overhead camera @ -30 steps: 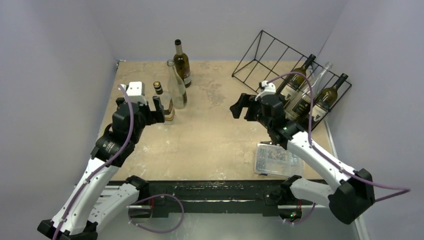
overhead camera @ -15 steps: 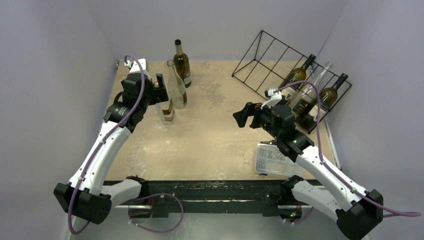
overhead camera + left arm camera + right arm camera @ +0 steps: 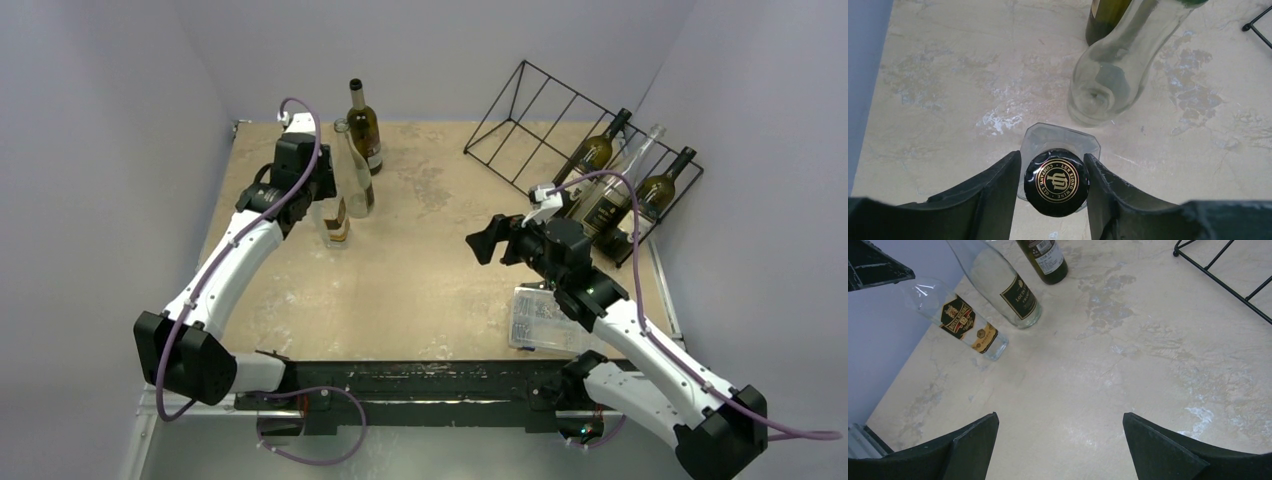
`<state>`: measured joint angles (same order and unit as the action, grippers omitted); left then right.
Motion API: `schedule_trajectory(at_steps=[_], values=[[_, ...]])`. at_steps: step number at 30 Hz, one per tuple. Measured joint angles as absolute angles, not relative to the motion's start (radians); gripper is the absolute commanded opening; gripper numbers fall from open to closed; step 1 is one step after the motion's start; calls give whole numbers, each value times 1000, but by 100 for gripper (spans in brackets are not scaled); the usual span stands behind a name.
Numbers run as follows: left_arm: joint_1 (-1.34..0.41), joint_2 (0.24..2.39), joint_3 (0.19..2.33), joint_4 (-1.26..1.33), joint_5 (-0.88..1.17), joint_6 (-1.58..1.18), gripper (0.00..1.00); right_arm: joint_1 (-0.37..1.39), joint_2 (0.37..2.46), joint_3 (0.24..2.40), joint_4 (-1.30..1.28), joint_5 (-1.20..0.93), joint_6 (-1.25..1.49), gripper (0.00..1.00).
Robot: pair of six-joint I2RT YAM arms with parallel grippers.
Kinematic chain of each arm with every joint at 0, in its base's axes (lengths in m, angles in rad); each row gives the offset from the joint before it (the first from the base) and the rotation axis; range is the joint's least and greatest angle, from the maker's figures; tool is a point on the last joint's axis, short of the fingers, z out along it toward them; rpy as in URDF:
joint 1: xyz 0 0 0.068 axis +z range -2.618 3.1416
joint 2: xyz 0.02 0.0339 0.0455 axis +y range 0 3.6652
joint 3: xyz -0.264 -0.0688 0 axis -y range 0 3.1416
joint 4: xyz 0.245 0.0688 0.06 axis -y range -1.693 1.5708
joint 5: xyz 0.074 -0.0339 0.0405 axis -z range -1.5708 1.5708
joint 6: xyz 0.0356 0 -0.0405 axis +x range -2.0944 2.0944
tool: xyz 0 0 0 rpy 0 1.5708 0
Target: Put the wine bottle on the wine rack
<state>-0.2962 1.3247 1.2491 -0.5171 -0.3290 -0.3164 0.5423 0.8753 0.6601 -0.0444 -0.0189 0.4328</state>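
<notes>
1. Left arm has swung further back. Left gripper now straddles the small bottle's cap, fingers close on both sides; can't tell if clamped. Right arm barely shifted.
2. Bottle stands upright back-left, well apart from the rack. Lift, carry and placing are all left.
3. Right gripper is spread wide and empty.
4. Clear bottle just beside, so it's tight there. Mid-table looks open, and the rack's left slots are free.

Upright bottles stand far left on table; wine rack, far right, holds seemingly three laid bottles; box before it.
</notes>
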Motion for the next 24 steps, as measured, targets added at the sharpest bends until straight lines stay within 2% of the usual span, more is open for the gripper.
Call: schedule_trajectory(at_steps=[5, 10, 13, 24], values=[[-297, 1332, 1249, -511, -334, -290, 28, 542, 871, 646, -28, -19, 428, 99], [-297, 1332, 1249, -509, -327, -273, 7, 542, 917, 647, -19, -20, 422, 99], [-298, 1332, 1249, -509, -326, -268, 0, 542, 955, 647, -16, -25, 424, 99], [-347, 1301, 1249, -558, -291, -233, 0, 542, 1029, 653, 5, -91, 445, 99]])
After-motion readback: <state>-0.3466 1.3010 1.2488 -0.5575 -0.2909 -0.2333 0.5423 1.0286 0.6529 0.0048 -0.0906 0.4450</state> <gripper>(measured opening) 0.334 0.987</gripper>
